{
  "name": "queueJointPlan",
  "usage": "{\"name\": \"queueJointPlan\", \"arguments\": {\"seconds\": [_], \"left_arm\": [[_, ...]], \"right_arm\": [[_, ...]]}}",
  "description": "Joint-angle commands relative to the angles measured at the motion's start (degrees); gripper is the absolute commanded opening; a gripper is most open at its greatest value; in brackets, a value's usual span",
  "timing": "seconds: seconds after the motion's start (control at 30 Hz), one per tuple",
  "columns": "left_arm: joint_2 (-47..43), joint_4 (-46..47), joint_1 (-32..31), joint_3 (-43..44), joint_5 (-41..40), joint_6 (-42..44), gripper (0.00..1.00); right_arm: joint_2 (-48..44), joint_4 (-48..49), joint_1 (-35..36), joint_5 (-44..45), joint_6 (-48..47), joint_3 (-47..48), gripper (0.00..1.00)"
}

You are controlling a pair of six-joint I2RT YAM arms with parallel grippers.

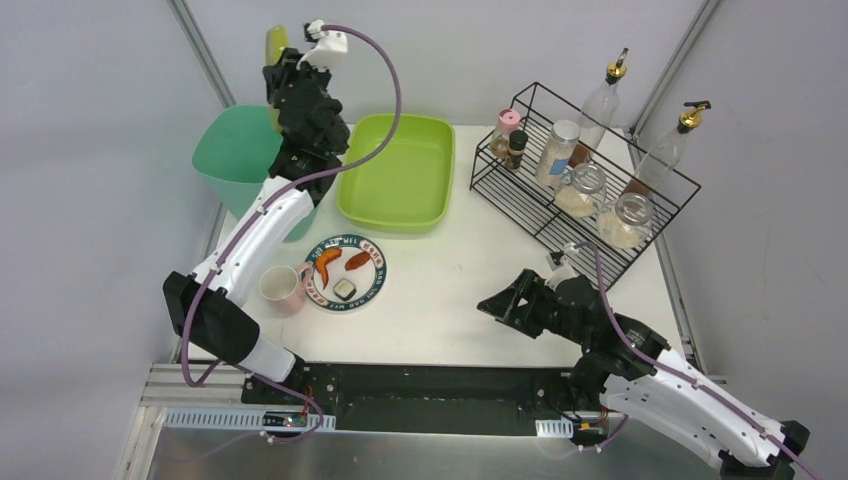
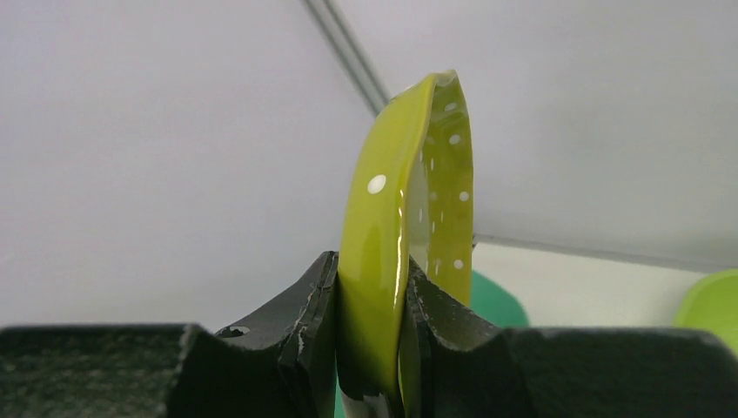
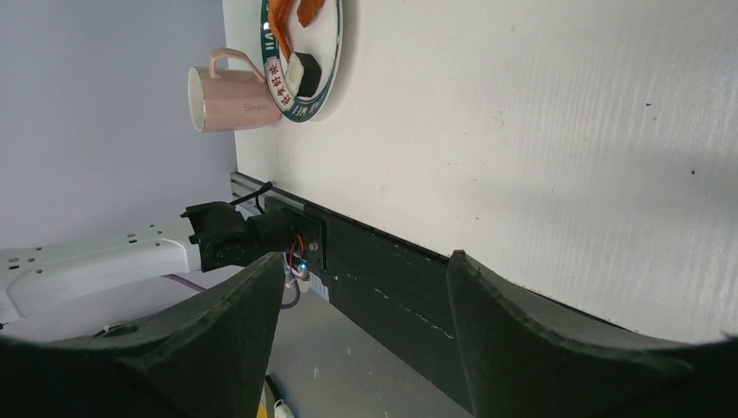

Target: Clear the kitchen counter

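Olive-green dotted plate [image 2: 383,226], clamped on edge in your left gripper [image 2: 372,292] by the teal bin [image 1: 235,150]; your right gripper [image 3: 365,279] has its jaws spread, empty. Next, probably: swing it into the lime tub [image 1: 395,170].

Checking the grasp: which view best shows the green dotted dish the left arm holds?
Left wrist: the dish stands mid-frame, edge-on, clamped in the left gripper. Top external shows only a yellow-green sliver; right wrist misses it.

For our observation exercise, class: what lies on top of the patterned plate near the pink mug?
Two orange-red food pieces and a small pale block lie on the plate. The plate's surface beneath them is hidden.
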Motion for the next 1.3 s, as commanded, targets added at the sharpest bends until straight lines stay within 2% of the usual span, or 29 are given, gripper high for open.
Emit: {"name": "queueJointPlan", "arguments": {"seconds": [0.0, 0.1, 0.27, 0.47, 0.6, 0.8, 1.0, 1.27], "left_arm": [[-1.3, 12.3, -7.2, 11.3, -1.2, 8.4, 0.00], [-0.7, 2.0, -10.9, 17.5, -1.0, 1.5, 0.00], [-0.1, -25.9, -12.8, 28.8, 4.9, -24.2, 0.00], [1.8, -36.0, -12.9, 30.0, 12.1, -39.9, 0.00], [3.1, -40.5, -12.5, 29.2, 19.6, -50.1, 0.00], [5.2, -43.8, -7.6, 26.7, 34.3, -65.8, 0.00], [9.5, -43.5, 2.8, 22.6, 50.8, -80.5, 0.00], [17.8, -38.2, 9.7, 17.1, 60.5, -90.1, 0.00]], "right_arm": [[1.6, 2.7, 0.3, -0.6, -0.6, -0.7, 0.72], [2.4, 3.0, 0.3, -0.6, -0.6, -0.7, 0.72], [1.9, 2.6, 0.3, -0.6, -0.8, -0.9, 0.72], [1.0, 1.3, 0.3, -0.1, -1.1, -0.9, 0.72], [-0.1, 0.0, 0.3, 0.6, -1.1, -1.1, 0.72], [-1.8, -1.5, 0.3, 1.3, -1.4, -1.2, 0.73], [-2.9, -2.5, 0.2, 1.0, -1.2, -1.7, 0.73], [-4.2, -2.8, 0.3, 0.9, -0.7, -2.7, 0.73]]}}
